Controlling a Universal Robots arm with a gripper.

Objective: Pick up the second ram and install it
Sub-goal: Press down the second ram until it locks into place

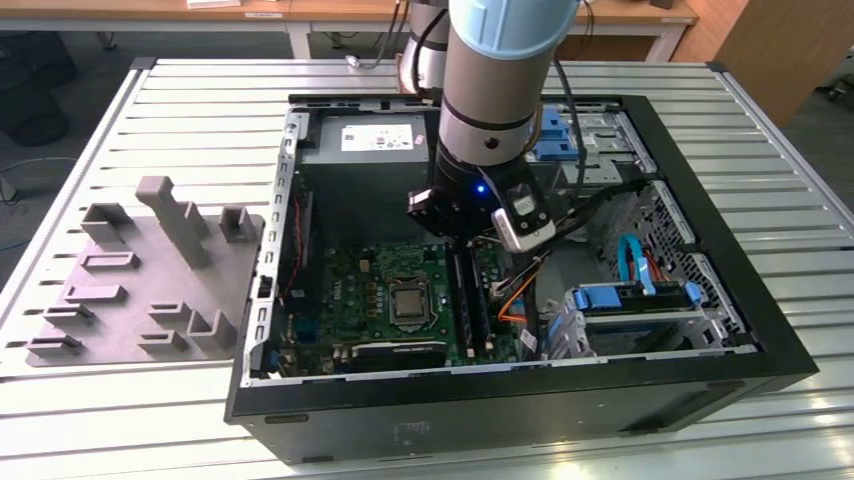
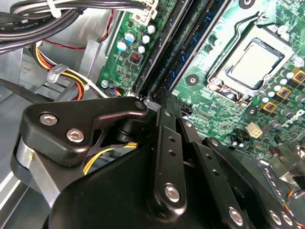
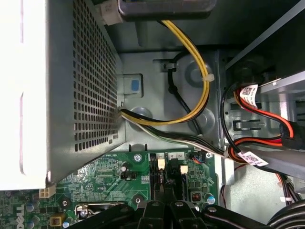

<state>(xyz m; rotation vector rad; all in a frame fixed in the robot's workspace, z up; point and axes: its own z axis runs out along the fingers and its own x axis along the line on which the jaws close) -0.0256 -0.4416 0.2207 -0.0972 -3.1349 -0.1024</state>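
Fingers pressing together over the memory slots, grasp undeterminable | exterior view: arm reaching straight down into the computer case, gripper hovering at the slots | first wrist view: power supply beside yellow cables; second ram's position undeterminable.

Pincer tips hidden behind own linkage in second wrist view; arm cut off by exterior view's top edge.

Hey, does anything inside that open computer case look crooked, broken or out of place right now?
Nothing stands out. The pincer sits low over the black memory slots on the green motherboard; cables look tied, and the grey fixture block rests flat beside the case.
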